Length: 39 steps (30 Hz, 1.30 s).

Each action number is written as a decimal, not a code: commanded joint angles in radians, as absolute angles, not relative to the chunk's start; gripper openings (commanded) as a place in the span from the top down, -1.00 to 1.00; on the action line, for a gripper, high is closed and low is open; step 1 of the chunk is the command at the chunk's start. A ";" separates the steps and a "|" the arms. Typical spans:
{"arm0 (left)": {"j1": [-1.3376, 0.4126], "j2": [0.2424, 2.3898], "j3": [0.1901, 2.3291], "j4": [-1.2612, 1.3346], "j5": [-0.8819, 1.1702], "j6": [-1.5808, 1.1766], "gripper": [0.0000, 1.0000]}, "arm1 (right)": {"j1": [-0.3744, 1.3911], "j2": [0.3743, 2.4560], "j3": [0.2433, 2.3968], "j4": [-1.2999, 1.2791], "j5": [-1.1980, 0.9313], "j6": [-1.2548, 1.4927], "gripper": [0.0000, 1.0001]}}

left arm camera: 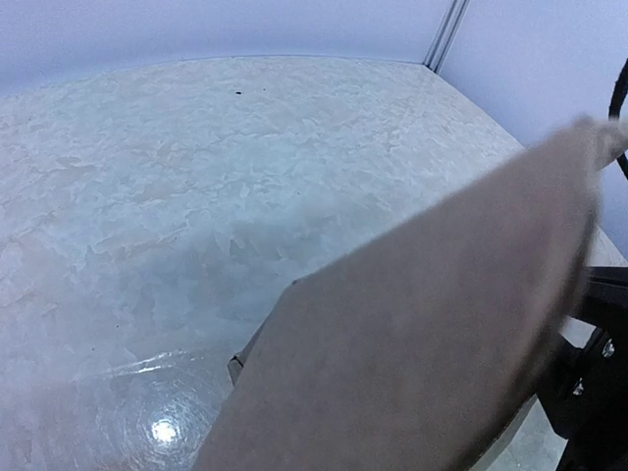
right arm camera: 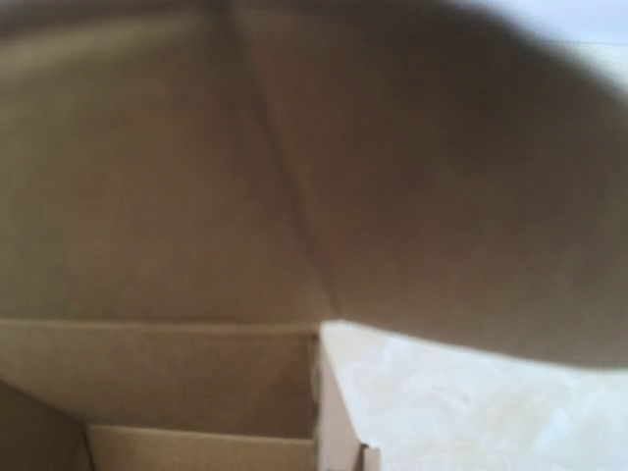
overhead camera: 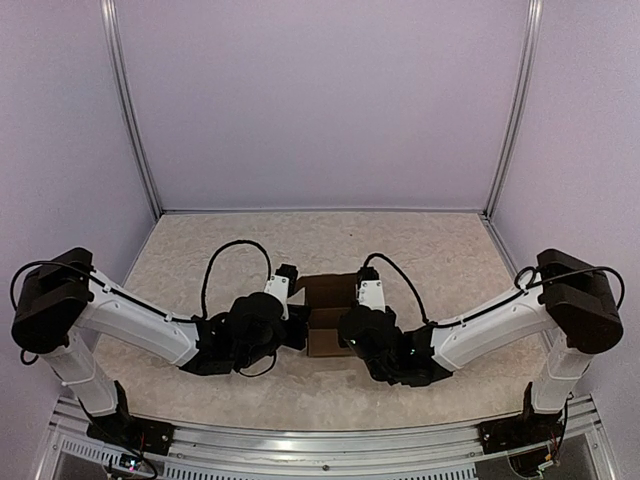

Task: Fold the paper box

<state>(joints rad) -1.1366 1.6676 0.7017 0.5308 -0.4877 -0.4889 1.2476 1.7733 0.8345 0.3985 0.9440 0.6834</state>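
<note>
The paper box (overhead camera: 327, 296) is a brown cardboard piece at the table's middle, partly raised, with a low front part (overhead camera: 326, 343). My left gripper (overhead camera: 303, 330) reaches it from the left and my right gripper (overhead camera: 343, 335) from the right; both sit against its sides. A tilted brown panel of the paper box (left arm camera: 422, 334) fills the lower right of the left wrist view and hides the fingers. The right wrist view looks into the paper box (right arm camera: 196, 196), with creased walls and a rounded flap overhead; its fingers are hidden too. I cannot see whether either gripper holds cardboard.
The pale speckled table (overhead camera: 430, 250) runs back to lilac walls, with metal posts at the back corners (overhead camera: 140, 150) (overhead camera: 510, 120). A metal rail (overhead camera: 320, 445) runs along the near edge. Black parts of the right arm (left arm camera: 589, 392) stand close to the right end of the raised panel.
</note>
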 commanded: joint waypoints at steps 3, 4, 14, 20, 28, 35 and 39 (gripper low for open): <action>-1.191 1.725 0.683 0.526 -0.409 -0.509 1.00 | 1.297 1.796 0.788 0.376 0.855 0.727 1.00; -1.192 1.726 0.684 0.526 -0.410 -0.510 1.00 | 1.299 1.792 0.786 0.373 0.856 0.728 1.00; -1.201 1.726 0.687 0.510 -0.435 -0.509 1.00 | 1.302 1.732 0.752 0.359 0.862 0.726 0.79; -1.203 1.732 0.689 0.512 -0.450 -0.508 1.00 | 1.303 1.683 0.725 0.355 0.848 0.715 0.54; -1.204 1.745 0.701 0.509 -0.469 -0.502 1.00 | 1.304 1.601 0.716 0.305 0.856 0.727 0.30; -1.206 1.755 0.713 0.504 -0.480 -0.496 1.00 | 1.303 1.510 0.714 0.221 0.865 0.750 0.14; -1.206 1.760 0.719 0.499 -0.488 -0.491 1.00 | 1.304 1.446 0.708 0.178 0.830 0.722 0.08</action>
